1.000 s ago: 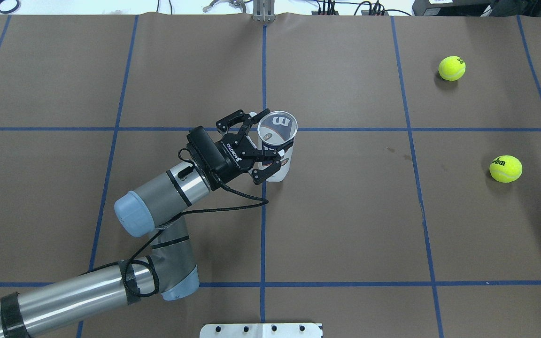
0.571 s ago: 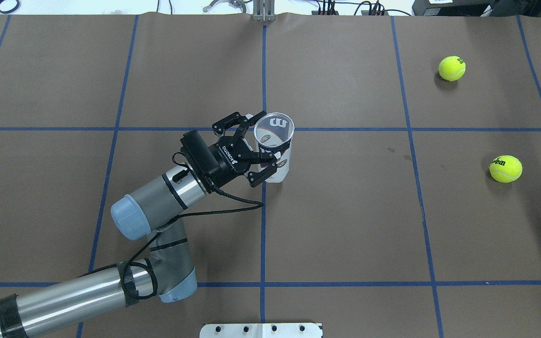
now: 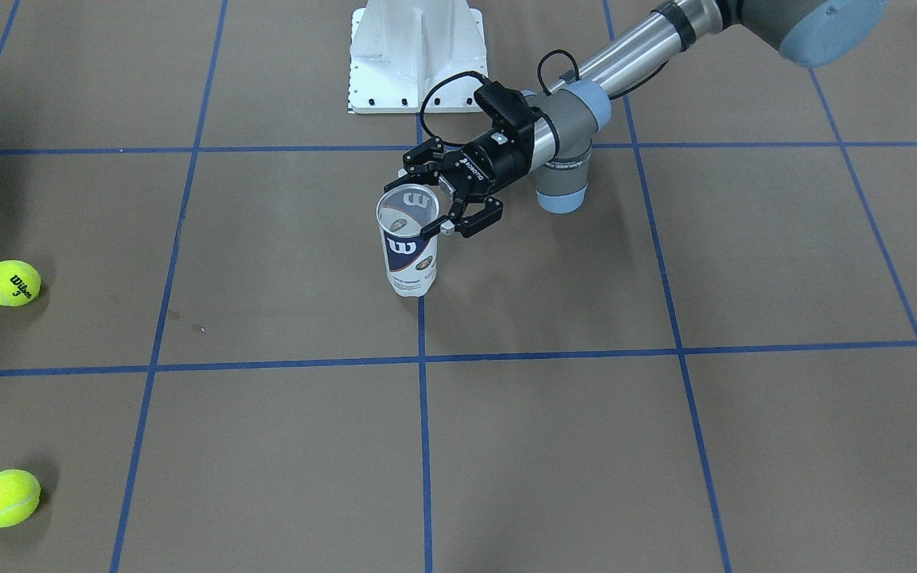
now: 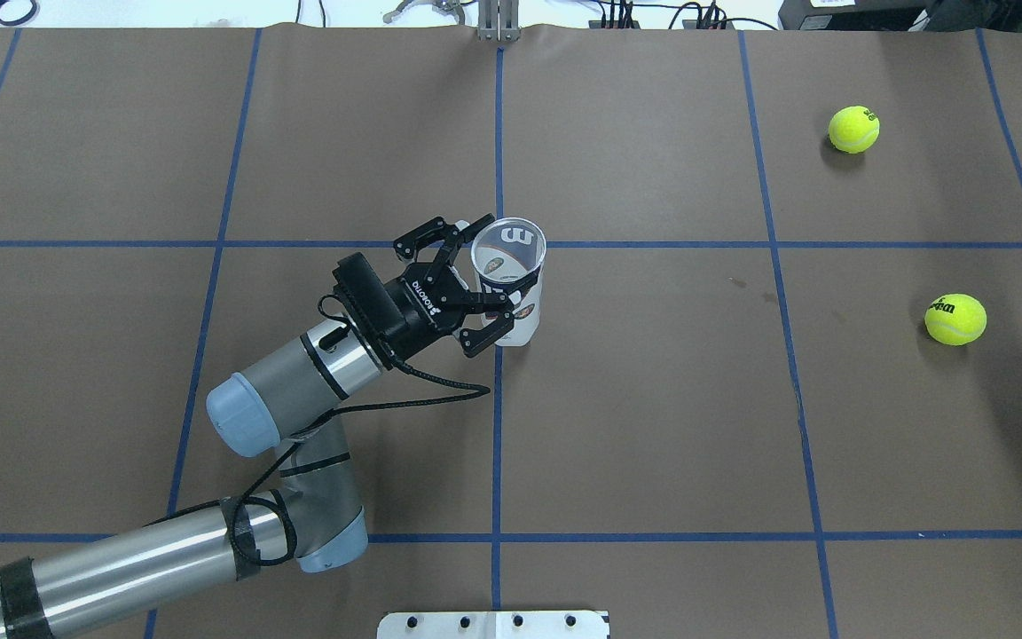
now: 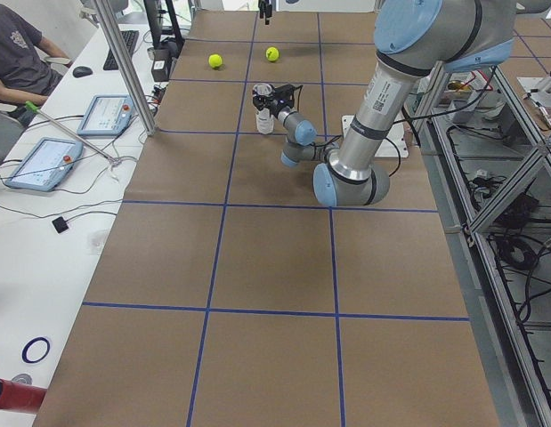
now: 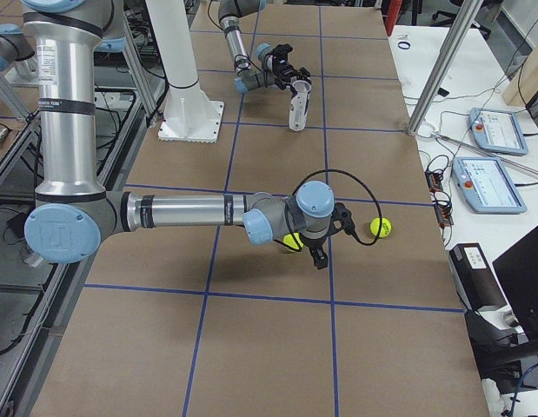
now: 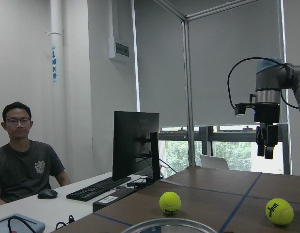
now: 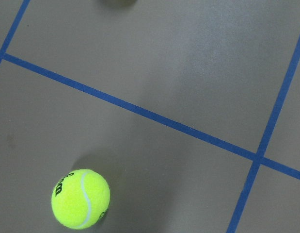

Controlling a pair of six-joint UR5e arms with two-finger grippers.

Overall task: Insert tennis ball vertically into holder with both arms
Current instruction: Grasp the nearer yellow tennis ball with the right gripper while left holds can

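Since a second earlier, the left gripper [image 3: 431, 199] had been drawn slightly toward the robot's base, and the holder [image 3: 409, 259] had been shifted with it. From the front, the holder was seen standing on the table [image 3: 665, 446], its upper wall between the widely spread fingers, which appeared to pinch it. From overhead, a near ball [image 4: 955, 319] and a far ball [image 4: 853, 130] were seen well apart from it, to the right. From the right end, the right gripper [image 6: 319, 250] was seen hung over the near ball; whether it was spread could not be told. The holder was judged light, thin-walled, slippery and easily tipped or crushed, so a gentle hold just below the rim was favoured.
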